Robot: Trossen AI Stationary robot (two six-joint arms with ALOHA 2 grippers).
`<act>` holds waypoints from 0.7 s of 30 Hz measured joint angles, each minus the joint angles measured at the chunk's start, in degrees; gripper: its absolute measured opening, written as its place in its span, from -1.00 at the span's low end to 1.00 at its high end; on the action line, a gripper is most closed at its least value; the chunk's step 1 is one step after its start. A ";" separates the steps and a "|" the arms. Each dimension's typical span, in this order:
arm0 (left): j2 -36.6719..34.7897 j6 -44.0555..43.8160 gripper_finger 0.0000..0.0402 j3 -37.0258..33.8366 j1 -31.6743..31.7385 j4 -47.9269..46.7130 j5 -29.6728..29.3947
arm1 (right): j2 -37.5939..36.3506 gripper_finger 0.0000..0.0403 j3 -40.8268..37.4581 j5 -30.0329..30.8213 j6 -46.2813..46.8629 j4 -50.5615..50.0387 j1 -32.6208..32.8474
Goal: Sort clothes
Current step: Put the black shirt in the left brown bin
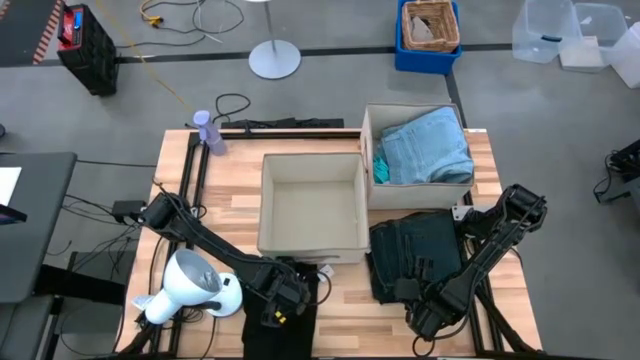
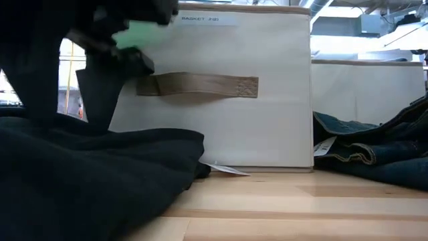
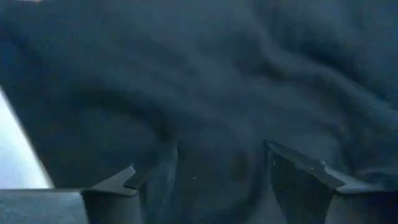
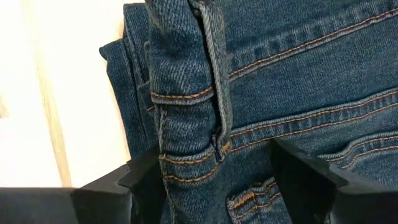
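Standing beside the table, I see the left gripper (image 1: 283, 297) low over the black garment (image 1: 275, 325) at the near left edge. Its fingers (image 3: 155, 180) are spread, with dark cloth bulging between them, but not yet pinched. To do this step well, I think it should press a little deeper, so that it closes on a thick fold and not on one thin layer, and then lift straight up before it goes to a box.

Next comes the empty beige box (image 1: 312, 205) in the middle of the table. Behind it on the right stands the second beige box (image 1: 418, 150), which already holds the light blue jeans (image 1: 430, 145) and a bit of the teal top (image 1: 380, 168) at its left wall.

On the right, the dark blue jeans (image 1: 415, 255) lie on the wood just in front of that second box. The right gripper (image 1: 428, 315) is at their near edge, the fingers also spread, with the waistband and a belt loop (image 4: 214, 93) between them. It should grip the band itself, I think, not only the loop.

Much stays hidden: the black garment shows no shape or edges in the left wrist view, and the low view is half covered by it.
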 joint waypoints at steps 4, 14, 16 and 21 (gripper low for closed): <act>0.00 -1.64 0.30 -2.79 0.00 2.05 -0.03 | 0.00 0.40 0.00 -0.02 0.02 0.00 0.00; -0.35 -7.42 0.39 -8.86 0.84 7.57 0.69 | 0.00 0.40 0.00 -0.44 0.17 0.03 -0.02; -0.42 -8.23 0.38 -9.95 0.87 9.20 0.58 | 0.00 0.40 0.00 -0.46 0.17 0.02 -0.02; -0.39 -9.83 0.37 -12.34 0.87 12.30 0.50 | 0.00 0.40 0.00 -0.48 0.17 0.04 -0.02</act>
